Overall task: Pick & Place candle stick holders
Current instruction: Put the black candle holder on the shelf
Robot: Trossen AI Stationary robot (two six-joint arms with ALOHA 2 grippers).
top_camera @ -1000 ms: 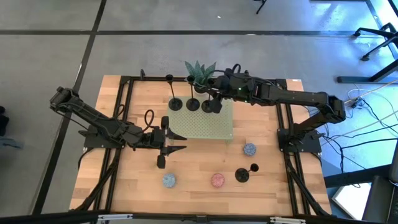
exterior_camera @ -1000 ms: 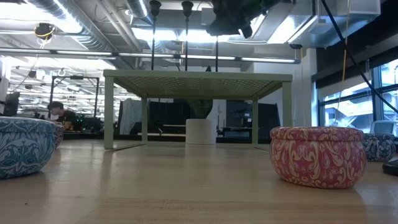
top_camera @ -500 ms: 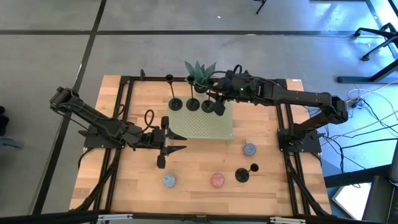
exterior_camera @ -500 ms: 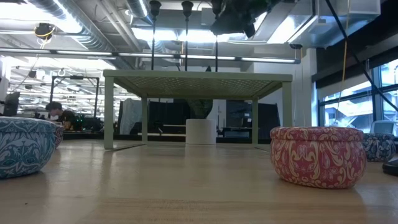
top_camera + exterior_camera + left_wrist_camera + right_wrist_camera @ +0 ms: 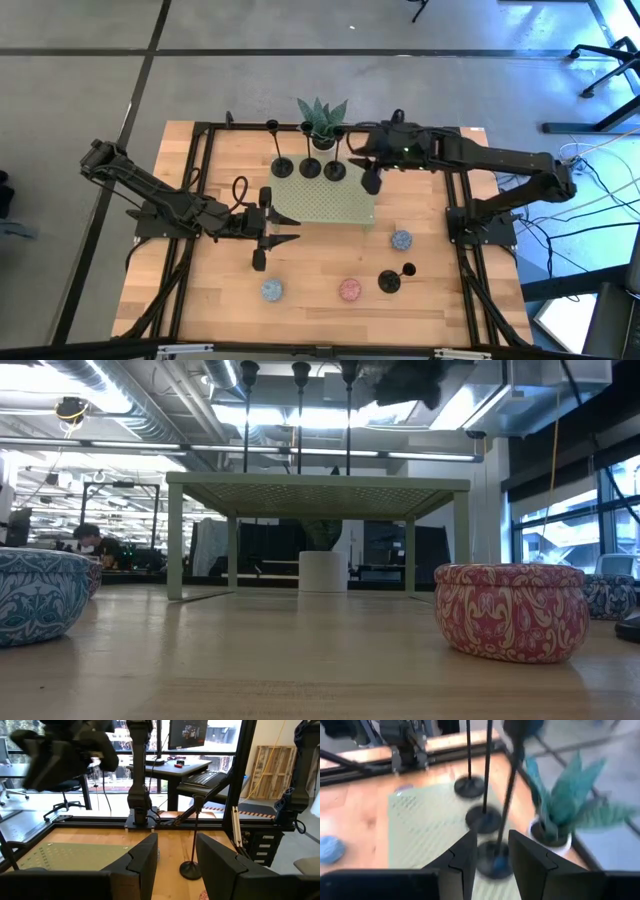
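Candle stick holders, three, stand on the green rack.

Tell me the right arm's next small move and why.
Probably swing toward the fourth candle stick holder, standing on the bare wood nearer the front. Three holders already stand on the green shelf, and the right gripper hangs empty beside them, fingers parted. The left gripper waits mid-table.

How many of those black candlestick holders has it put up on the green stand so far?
Three black candle stick holders stand in a row on the green perforated stand. The right end effector hangs empty beside them. A fourth holder waits on the wooden table; the left end effector idles.
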